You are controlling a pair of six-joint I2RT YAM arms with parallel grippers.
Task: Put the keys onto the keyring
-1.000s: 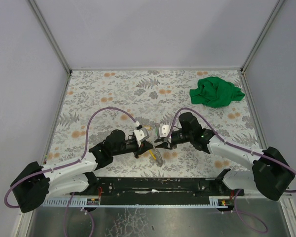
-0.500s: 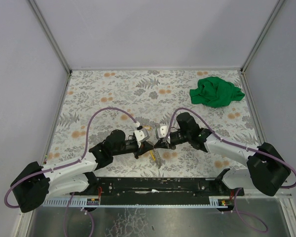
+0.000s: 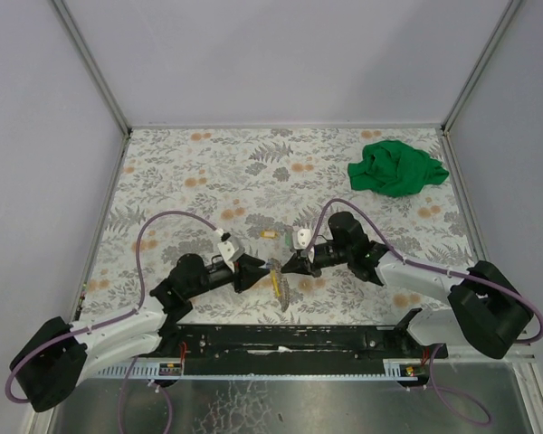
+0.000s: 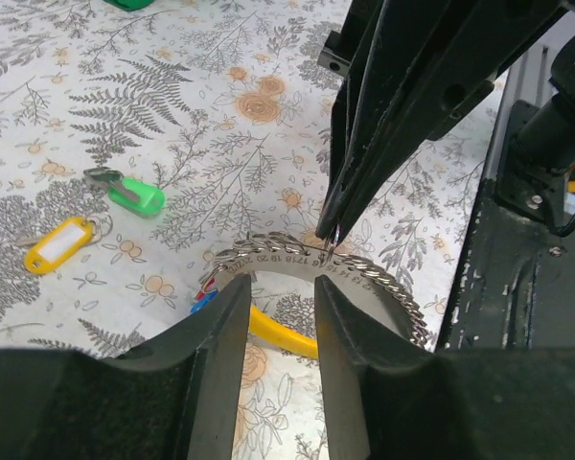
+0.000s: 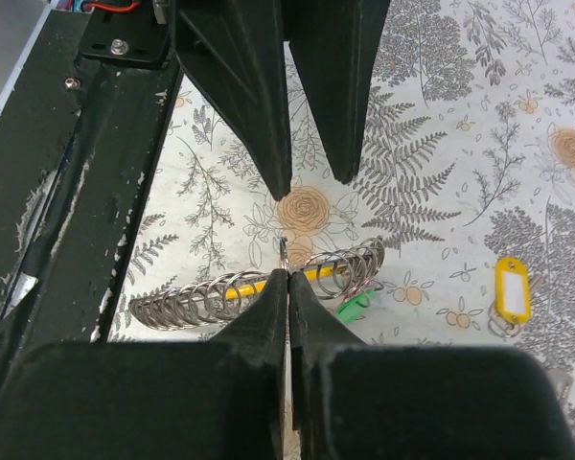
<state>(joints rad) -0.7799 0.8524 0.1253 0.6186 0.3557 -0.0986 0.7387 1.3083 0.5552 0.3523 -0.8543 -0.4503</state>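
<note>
The right pincer [image 5: 287, 280] was clenched tight, its fingertips pinching the thin wire of the keyring [image 5: 268, 286] at the top of the loop. Facing it from the left, the left pincer [image 4: 274, 287] was released, jaws parted a moderate way, the tips just short of the ring and gripping nothing. The keyring sat between the two pincers at the near middle of the table [image 3: 208, 172], a yellow tag [image 4: 273, 333] showing beneath its coil. The yellow-tagged key [image 4: 60, 243] and the green-tagged key [image 4: 134, 196] lay loose on the table near the ring, not on it. A green cloth [image 3: 396, 169] lay at the far right.
</note>
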